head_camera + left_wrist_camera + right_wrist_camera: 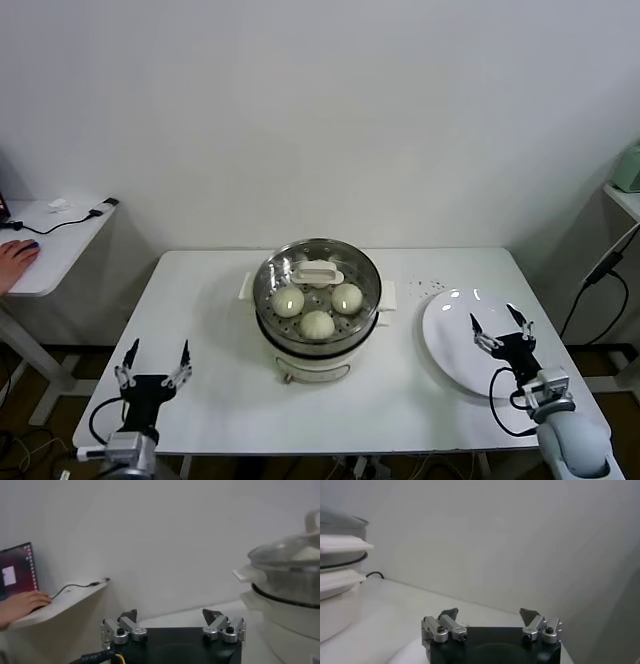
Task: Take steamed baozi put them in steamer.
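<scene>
The steamer point(318, 345) stands at the middle of the white table, a shiny steel pot on a white base. The glass lid with its white handle point(317, 271) sits on it. Through the lid I see three cream-white baozi: one on the left point(288, 302), one on the right point(347, 297) and one in front point(317, 324). A fourth does not show. My left gripper point(153, 356) is open and empty near the table's front left corner. My right gripper point(500, 326) is open and empty over the white plate point(450, 350). The steamer also shows in the left wrist view point(290, 600).
The white plate at the right of the table is bare. A side desk point(45, 245) at the far left holds a cable and a person's hand point(15, 262). A cable point(600, 275) hangs at the right beyond the table's edge.
</scene>
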You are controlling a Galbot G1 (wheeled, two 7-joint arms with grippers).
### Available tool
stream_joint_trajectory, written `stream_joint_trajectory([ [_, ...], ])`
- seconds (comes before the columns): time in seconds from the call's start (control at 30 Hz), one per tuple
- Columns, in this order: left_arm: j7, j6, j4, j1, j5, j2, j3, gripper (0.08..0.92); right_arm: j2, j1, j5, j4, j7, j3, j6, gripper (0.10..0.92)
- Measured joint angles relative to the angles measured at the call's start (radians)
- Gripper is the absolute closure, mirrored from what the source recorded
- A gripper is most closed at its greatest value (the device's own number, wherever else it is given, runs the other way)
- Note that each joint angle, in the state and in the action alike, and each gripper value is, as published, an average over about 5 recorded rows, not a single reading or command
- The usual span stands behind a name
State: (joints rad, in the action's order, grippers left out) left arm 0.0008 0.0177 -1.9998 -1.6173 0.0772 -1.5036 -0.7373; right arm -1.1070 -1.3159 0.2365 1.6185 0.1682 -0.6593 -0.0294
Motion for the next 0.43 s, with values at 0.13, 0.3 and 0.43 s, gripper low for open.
stream_joint_trajectory([
  [0.13,0.016,0.056,0.006,-0.021,-0.048,-0.013,-0.028,0.177,-0.008,-0.005,0.016,0.012,0.013,-0.003,0.003,0.203],
  [0.3,0.036,0.102,0.007,-0.043,-0.084,-0.026,-0.054,0.177,-0.017,-0.009,0.032,0.017,0.022,-0.007,0.004,0.203],
  [0.43,0.048,0.118,0.006,-0.052,-0.095,-0.031,-0.065,0.177,-0.020,-0.012,0.040,0.019,0.025,-0.011,0.003,0.203],
])
